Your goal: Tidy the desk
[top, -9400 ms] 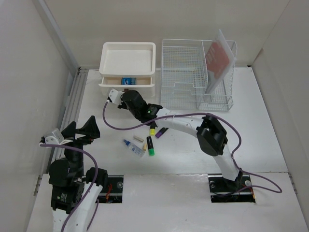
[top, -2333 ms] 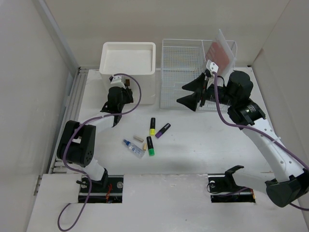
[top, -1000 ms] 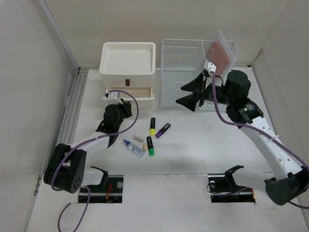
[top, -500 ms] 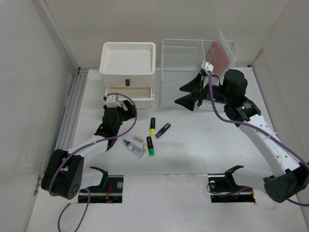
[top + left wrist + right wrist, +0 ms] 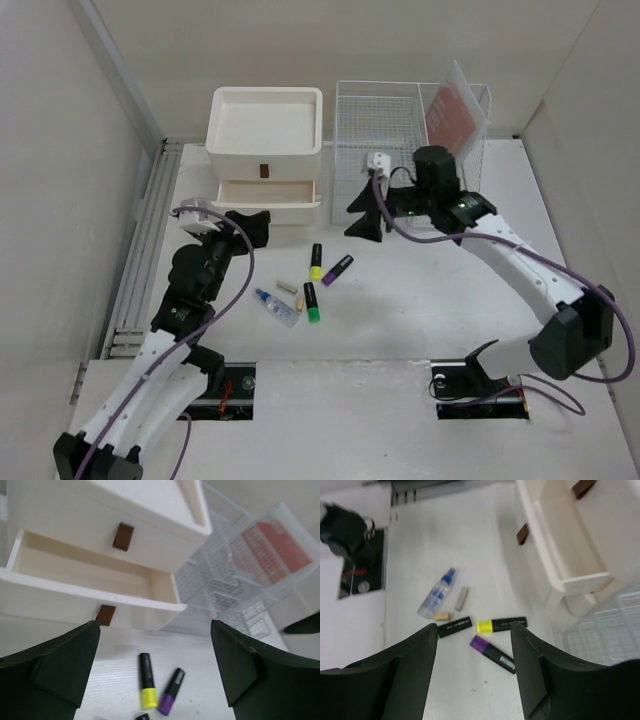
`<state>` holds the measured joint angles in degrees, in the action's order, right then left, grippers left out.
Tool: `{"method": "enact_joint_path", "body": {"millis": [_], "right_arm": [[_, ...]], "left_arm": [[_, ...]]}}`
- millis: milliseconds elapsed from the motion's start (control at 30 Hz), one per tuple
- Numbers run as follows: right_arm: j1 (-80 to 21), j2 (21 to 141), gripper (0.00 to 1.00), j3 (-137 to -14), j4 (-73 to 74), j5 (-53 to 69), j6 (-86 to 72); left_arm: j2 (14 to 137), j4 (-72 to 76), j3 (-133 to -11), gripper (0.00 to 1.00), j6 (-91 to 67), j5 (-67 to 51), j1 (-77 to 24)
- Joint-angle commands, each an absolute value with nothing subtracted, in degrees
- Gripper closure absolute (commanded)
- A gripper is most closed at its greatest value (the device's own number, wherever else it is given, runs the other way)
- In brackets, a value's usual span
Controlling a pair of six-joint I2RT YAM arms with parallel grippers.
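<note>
In the top view the worktop (image 5: 430,300) is a wide white surface that fills the middle of the frame. A grey rail (image 5: 150,230) runs along its left edge.

At the centre left the left tool (image 5: 250,225) hangs just in front of the cream drawer box (image 5: 265,130). Its jaws are wide apart and nothing is between them. The lower drawer (image 5: 265,192) of the box is pulled out; the upper one is closed.

Below the box, at the centre of the frame, small things lie loose on the worktop: a clear spray bottle (image 5: 276,306), two short beige pieces (image 5: 287,286), a black marker with a green cap (image 5: 311,302), one with a yellow cap (image 5: 315,262) and one with a purple cap (image 5: 337,269). The yellow and the purple ones lie near each other but apart.

To the right of centre the right tool (image 5: 362,215) hovers over the worktop, in front of the white wire rack (image 5: 385,140). Its jaws are also apart and hold nothing. In the right compartment of the rack a red sheet (image 5: 452,115) stands tilted, at the upper right.
</note>
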<state>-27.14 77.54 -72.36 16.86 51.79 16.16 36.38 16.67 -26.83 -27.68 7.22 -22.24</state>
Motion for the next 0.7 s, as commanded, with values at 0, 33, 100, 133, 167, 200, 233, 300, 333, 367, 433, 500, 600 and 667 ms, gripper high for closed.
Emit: {"method": "enact_joint_path", "body": {"millis": [0, 33, 100, 133, 167, 200, 233, 300, 333, 367, 433, 500, 600, 667], "right_arm": [[-35.38, 80.15, 0.35, -74.53, 23.99, 50.03, 28.03], [-37.59, 80.16, 0.35, -73.14, 22.43, 47.49, 29.08], [-42.87, 82.52, 0.35, -72.43, 21.10, 40.28, 29.09], [-44.28, 83.57, 0.36, -72.42, 20.57, 38.43, 29.09], [-45.51, 85.59, 0.38, -72.42, 19.35, 36.49, 27.79], [-47.79, 86.56, 0.38, -71.73, 18.47, 32.91, 26.73], [-49.12, 87.44, 0.38, -71.72, 17.67, 31.04, 25.85], [-52.19, 89.98, 0.39, -70.50, 15.48, 27.00, 23.91], [-55.17, 90.78, 0.39, -70.49, 14.77, 23.85, 23.30], [-56.50, 91.75, 0.39, -69.88, 14.07, 22.60, 22.51], [-59.48, 95.09, 0.39, -69.87, 13.45, 19.53, 18.12], [-60.55, 97.55, 0.40, -72.32, 13.45, 18.64, 12.87], [-62.39, 101.16, 0.42, -74.96, 13.45, 17.58, 8.71], [-63.71, 103.35, 0.42, -76.89, 14.06, 17.06, 6.25]], "left_arm": [[31.30, 6.01, -34.61, 0.09, -30.94, 4.40, -22.94], [29.81, 4.06, -38.02, 0.07, -30.94, 4.39, -22.94], [29.27, -2.70, -41.82, 0.05, -28.31, 4.39, -22.94], [29.27, -5.16, -45.40, 0.04, -26.91, 4.39, -22.94], [29.27, -7.62, -47.09, 0.04, -23.76, 4.39, -22.94], [29.27, -10.00, -48.50, 0.04, -22.25, 4.39, -22.94], [29.27, -13.67, -49.47, 0.04, -20.84, 4.39, -22.94], [27.34, -15.29, -49.49, 0.04, -17.16, 5.61, -22.94], [26.12, -15.29, -48.70, 0.04, -16.44, 6.93, -22.94], [24.80, -14.60, -45.99, 0.04, -15.83, 8.34, -22.94], [20.23, -13.37, -42.91, 0.00, -15.29, 11.93, -22.94], [16.28, -12.22, -40.70, 0.00, -15.29, 12.48, -22.94], [13.63, -11.61, -40.69, 0.00, -14.77, 14.14, -22.94], [11.26, -11.60, -40.69, 0.00, -14.77, 14.76, -22.94]]}}
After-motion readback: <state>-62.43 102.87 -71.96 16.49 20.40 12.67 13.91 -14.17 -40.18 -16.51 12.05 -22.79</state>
